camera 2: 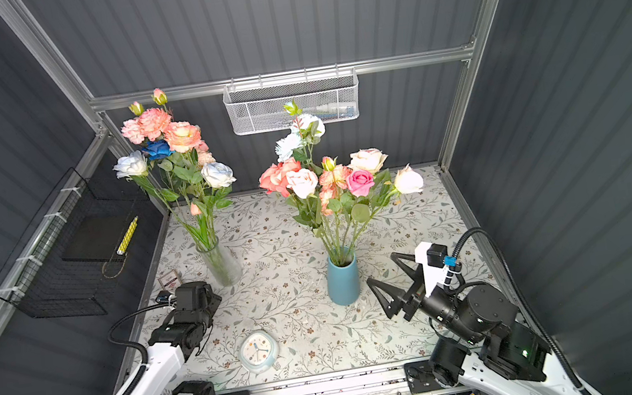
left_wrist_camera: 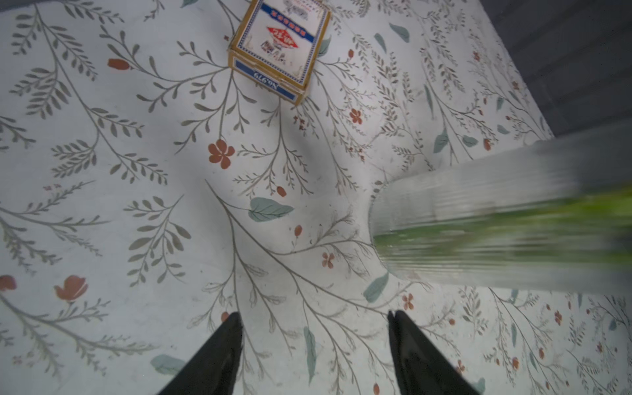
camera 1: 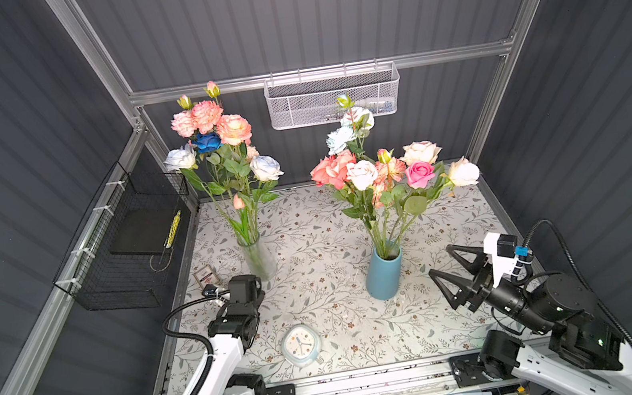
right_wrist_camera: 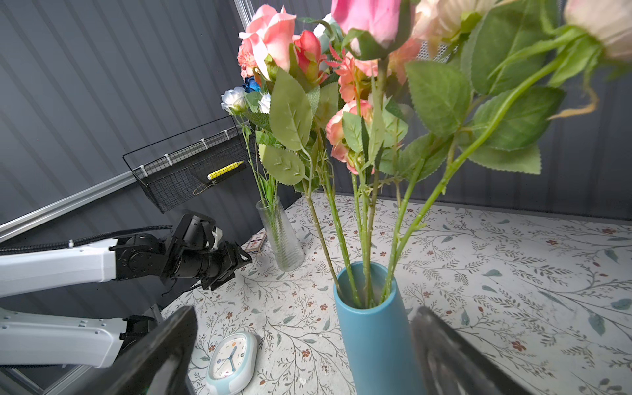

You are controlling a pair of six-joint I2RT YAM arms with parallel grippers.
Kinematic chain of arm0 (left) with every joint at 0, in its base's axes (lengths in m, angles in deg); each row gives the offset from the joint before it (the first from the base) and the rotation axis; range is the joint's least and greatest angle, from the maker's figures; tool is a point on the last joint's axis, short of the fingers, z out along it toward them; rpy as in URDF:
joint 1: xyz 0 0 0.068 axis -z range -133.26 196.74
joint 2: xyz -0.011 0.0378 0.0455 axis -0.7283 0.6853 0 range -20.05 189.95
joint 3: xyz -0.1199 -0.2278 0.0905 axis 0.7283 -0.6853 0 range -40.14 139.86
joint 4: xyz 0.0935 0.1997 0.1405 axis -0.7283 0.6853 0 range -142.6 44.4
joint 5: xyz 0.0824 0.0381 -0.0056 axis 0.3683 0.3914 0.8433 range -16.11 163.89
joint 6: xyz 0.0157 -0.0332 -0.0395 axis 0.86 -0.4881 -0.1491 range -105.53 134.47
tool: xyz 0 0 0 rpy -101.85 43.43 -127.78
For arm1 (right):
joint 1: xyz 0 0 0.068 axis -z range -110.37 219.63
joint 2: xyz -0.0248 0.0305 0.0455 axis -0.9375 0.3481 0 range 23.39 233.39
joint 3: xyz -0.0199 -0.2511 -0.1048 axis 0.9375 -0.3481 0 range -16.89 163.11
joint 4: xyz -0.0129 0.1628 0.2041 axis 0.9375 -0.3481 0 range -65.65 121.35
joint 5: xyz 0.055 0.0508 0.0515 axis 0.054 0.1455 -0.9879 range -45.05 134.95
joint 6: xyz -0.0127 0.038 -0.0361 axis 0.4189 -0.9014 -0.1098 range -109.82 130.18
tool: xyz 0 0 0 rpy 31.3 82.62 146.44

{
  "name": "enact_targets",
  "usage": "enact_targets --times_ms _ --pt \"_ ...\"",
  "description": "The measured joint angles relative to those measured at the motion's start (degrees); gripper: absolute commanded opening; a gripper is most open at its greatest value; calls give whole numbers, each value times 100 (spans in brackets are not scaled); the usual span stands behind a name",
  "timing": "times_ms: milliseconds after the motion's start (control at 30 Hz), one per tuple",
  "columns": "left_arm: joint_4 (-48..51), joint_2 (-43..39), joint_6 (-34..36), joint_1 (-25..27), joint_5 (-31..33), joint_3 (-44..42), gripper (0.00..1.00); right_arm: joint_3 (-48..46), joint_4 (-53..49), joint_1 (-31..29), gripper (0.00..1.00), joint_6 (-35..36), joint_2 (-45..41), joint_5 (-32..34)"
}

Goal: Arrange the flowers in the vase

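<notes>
Every one of the flowers (camera 1: 361,175) in view stands in a glass vase (camera 1: 257,257) or a blue vase (camera 1: 384,277); none lies on the counter (camera 1: 320,303). The left gripper (left_wrist_camera: 314,318) and right gripper (camera 1: 440,260) are empty, fingers apart, and the arranging looks complete.

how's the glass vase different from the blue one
The glass vase is clear and ribbed; the blue vase is opaque. The glass vase stands left and farther back, the blue vase nearer the middle. The glass vase holds a deep blue rose, the blue vase none. Both stand upright on the tablecloth, holding flowers.
</notes>
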Motion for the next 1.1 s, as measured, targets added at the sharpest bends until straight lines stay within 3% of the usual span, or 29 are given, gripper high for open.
enact_targets --times_ms 67,133,167,400,733,1100 --pt "-249 238 -7 -227 -236 -37 48 0 0 0 99 0 -50 0" --pt "-549 487 -22 -435 -435 -42 27 0 0 0 99 2 -94 -2" --pt "-697 608 -2 -529 -527 -42 22 0 0 0 99 2 -103 0" --pt "-1679 1539 9 -1237 -1097 -42 1 2 -2 0 99 22 -111 -2" --pt "-3021 2920 107 -1768 -1821 205 0 2 -4 0 99 39 -111 -28" --pt "-3910 4111 420 -1904 -2750 990 0 81 -11 0 99 68 -85 -20"
